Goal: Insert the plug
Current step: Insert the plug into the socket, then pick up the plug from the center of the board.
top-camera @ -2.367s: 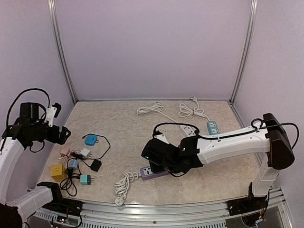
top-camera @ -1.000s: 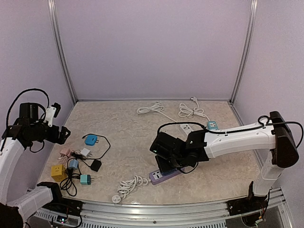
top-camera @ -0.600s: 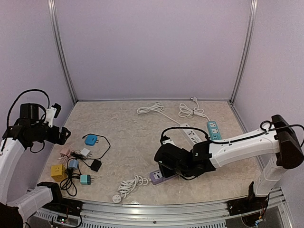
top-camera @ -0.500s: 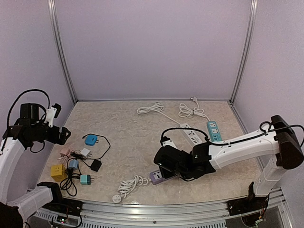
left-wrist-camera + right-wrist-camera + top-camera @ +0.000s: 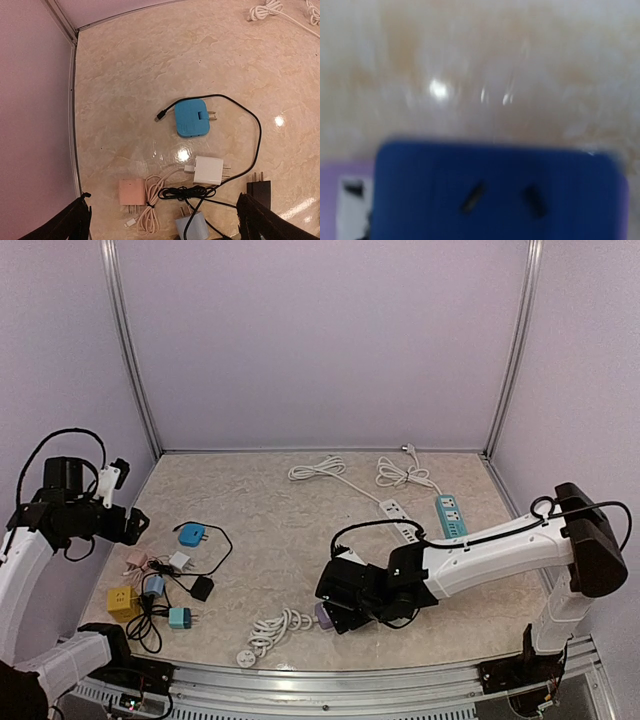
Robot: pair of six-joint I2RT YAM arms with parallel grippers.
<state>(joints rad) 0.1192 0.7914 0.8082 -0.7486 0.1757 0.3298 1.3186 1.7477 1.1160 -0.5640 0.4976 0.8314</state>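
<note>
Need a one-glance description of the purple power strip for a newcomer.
On the marble-patterned table, look near the front edge, under the right gripper. The purple power strip pokes out there, its coiled white cord trailing left. It's the only purple one; the white strip and teal strip lie farther back.

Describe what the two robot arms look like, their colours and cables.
Both arms have white link shells with black joints. The right arm has a large black shoulder housing, a black wrist and a black cable looping along its forearm. The left arm carries a black wrist block and a looping black cable.
</note>
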